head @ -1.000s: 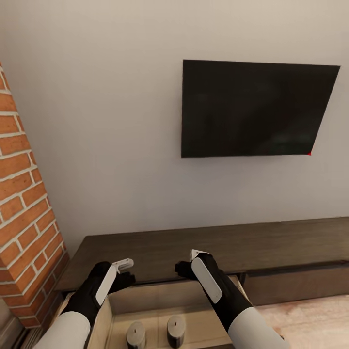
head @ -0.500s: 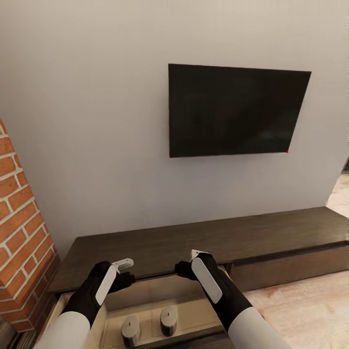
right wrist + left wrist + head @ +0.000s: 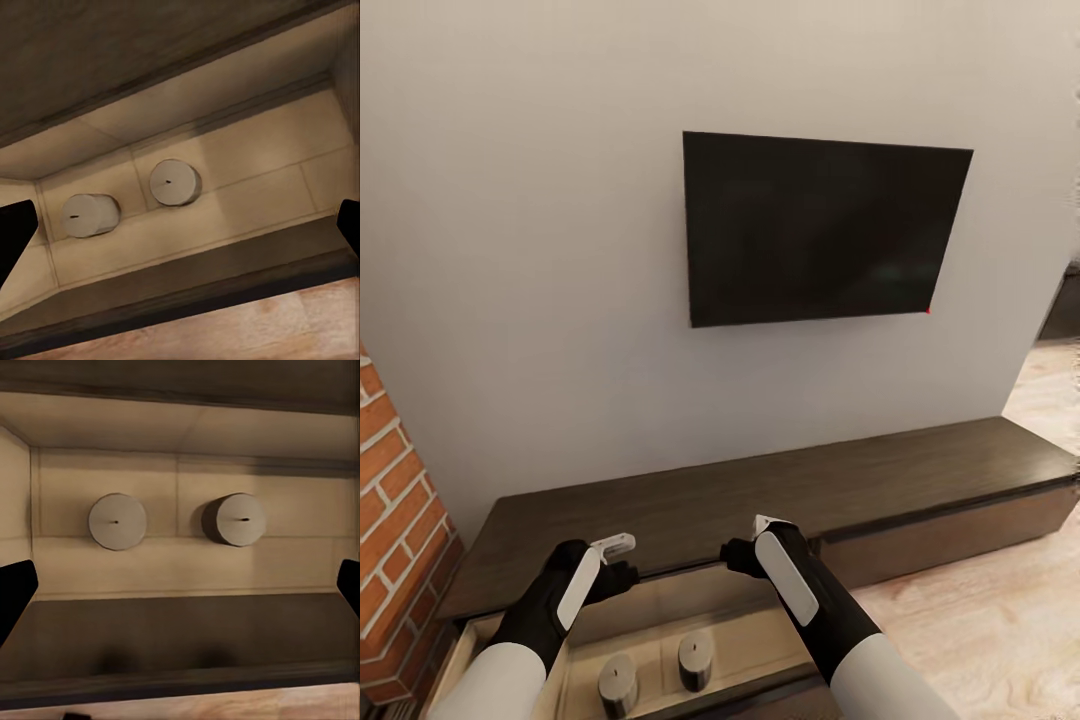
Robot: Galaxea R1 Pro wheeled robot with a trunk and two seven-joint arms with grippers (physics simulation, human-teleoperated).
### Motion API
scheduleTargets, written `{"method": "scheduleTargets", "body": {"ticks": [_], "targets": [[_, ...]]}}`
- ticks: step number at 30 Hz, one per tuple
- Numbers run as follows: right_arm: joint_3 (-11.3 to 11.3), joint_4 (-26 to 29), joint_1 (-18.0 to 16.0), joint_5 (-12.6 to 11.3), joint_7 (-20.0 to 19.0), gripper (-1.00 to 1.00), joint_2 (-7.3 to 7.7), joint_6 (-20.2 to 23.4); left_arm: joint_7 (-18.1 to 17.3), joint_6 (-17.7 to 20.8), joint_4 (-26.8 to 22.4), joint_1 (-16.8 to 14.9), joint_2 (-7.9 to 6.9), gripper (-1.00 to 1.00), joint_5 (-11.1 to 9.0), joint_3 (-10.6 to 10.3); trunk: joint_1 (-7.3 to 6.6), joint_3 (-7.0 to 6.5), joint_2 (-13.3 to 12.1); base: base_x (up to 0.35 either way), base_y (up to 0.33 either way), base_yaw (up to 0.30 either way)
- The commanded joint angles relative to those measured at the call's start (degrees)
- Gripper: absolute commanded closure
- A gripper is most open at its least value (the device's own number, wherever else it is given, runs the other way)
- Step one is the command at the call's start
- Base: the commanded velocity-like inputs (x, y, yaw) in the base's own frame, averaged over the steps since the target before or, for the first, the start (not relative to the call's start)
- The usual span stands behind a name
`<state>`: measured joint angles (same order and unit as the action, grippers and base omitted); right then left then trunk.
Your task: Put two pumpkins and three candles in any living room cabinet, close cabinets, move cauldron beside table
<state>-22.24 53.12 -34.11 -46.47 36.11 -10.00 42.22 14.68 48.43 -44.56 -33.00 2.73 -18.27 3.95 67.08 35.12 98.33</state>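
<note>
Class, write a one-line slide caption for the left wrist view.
Two candles stand apart, side by side, in the cabinet's open drawer, seen between the left gripper's open fingers.

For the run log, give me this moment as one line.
drawer: open | candles: two inside, upright, apart | left end effector: open, empty | right end effector: open, empty | both above drawer

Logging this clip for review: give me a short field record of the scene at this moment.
setting: low dark cabinet under a wall TV
drawer: open, pale inside
contents: two candles, and, upright, side by side, apart
left gripper: open, empty, above the drawer
right gripper: open, empty, above the drawer
floor: light wood
</note>
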Motion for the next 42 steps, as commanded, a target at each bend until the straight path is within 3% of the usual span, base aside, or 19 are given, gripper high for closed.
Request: {"method": "scheduleTargets", "body": {"ticks": [1,22,42], "targets": [[0.00,-0.01,0.00,0.02,-0.01,-1.00,0.00,0.00,0.00,0.00,0.00,-0.01,0.00,-1.00,-0.01,0.00,-0.23,-0.10,-0.41,0.000,0.000,-0.152],[-0.10,0.55,0.00,0.06,-0.31,-1.00,0.00,-0.12,0.02,0.00,-0.04,-0.04,-0.02,-1.00,-0.01,0.00,-4.84,-3.63,-8.84,0.000,0.000,-0.023],[-0.05,0.90,-0.01,0.03,-0.54,-1.00,0.00,-0.03,-0.01,0.08,-0.05,-0.05,-0.42,-1.00,-0.01,0.00,-9.23,-6.74,-16.86,0.000,0.000,-0.215]]}}
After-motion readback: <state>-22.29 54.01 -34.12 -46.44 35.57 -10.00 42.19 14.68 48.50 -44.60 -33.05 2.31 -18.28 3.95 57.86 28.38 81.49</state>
